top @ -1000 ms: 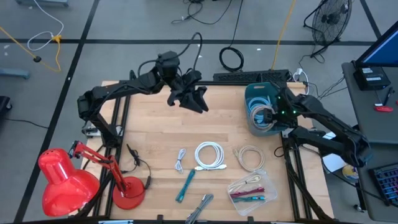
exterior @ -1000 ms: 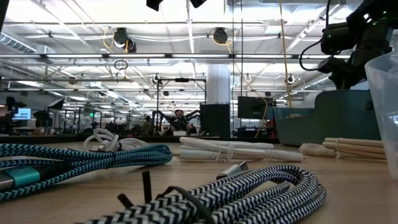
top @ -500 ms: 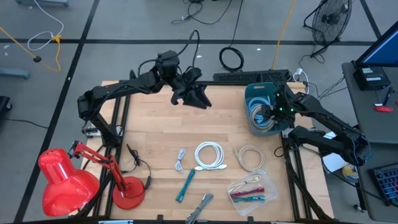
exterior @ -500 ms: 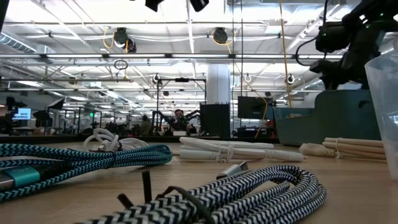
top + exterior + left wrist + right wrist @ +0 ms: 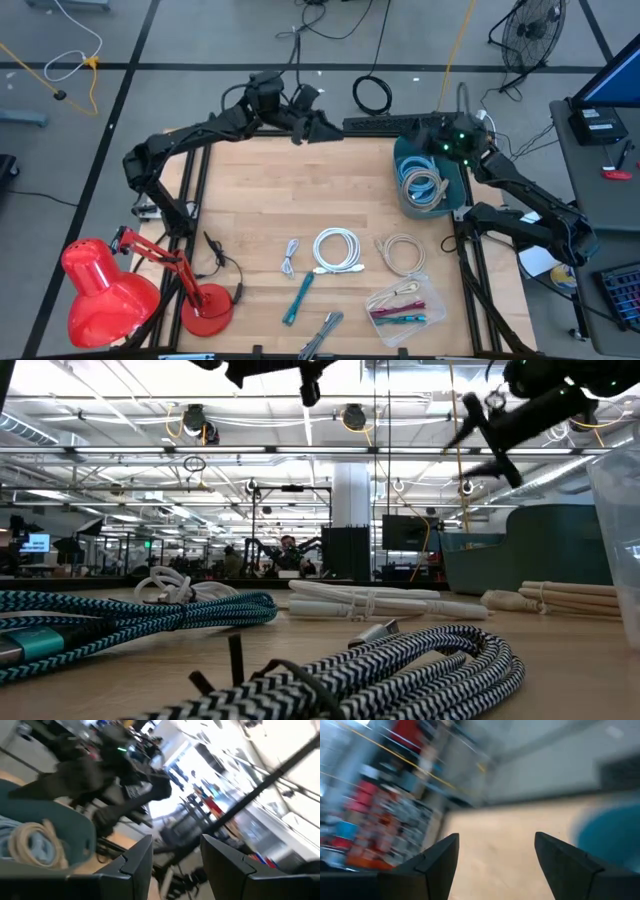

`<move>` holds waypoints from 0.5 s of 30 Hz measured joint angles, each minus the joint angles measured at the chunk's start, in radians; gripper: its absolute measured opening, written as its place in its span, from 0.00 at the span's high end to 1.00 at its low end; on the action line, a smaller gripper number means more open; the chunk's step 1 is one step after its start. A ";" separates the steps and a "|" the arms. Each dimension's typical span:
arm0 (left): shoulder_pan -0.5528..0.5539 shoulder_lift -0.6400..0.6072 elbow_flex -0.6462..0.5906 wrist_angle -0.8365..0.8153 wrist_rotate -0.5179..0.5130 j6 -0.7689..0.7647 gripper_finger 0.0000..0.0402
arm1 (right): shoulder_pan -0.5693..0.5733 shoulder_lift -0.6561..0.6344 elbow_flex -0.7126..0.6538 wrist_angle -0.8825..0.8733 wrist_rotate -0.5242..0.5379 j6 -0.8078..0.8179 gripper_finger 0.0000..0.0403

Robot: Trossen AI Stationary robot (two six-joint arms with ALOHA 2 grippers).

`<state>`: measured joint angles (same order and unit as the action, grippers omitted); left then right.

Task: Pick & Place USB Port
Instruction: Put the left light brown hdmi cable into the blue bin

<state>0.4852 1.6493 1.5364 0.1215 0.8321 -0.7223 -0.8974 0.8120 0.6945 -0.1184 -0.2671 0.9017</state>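
At the far edge of the table (image 5: 250, 200), the left gripper (image 5: 322, 128) hung in the air with its fingers (image 5: 132, 865) partly apart and nothing between them; the left wrist view showed a clear gap between the two dark tips. Off to that gripper's right, the right gripper (image 5: 440, 128) was raised above the far rim of the teal bin (image 5: 402, 150), its fingers (image 5: 437, 862) spread wide and likewise holding nothing. Just below and beside the right gripper, inside the bin, lay coiled cables (image 5: 420, 185), pale blue and cream. Nearer the table's front, well apart from both grippers, rested a white coiled cable (image 5: 337, 250), a cream cable coil (image 5: 402, 253), a small grey cable (image 5: 290, 258), a teal braided cable (image 5: 298, 298) and a clear box of cables (image 5: 400, 303). Well to the left gripper's near-left side, a red desk lamp (image 5: 110, 290) stood at the table's front corner.
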 joint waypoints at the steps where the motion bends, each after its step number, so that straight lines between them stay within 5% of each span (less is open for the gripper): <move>1: 0.007 0.000 0.000 0.000 -0.016 -0.008 0.58 | 0.000 0.000 0.000 0.064 0.000 0.013 0.38; 6: 0.028 0.000 0.000 -0.026 -0.141 -0.016 0.58 | 0.000 0.000 0.000 0.236 -0.003 0.117 0.38; 15: 0.007 0.000 0.000 -0.056 -0.348 -0.113 0.58 | 0.002 -0.002 0.000 0.282 -0.079 0.270 0.38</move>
<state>0.4918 1.6493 1.5364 0.0657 0.4836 -0.8351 -0.8951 0.8104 0.6945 0.1641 -0.3463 1.1713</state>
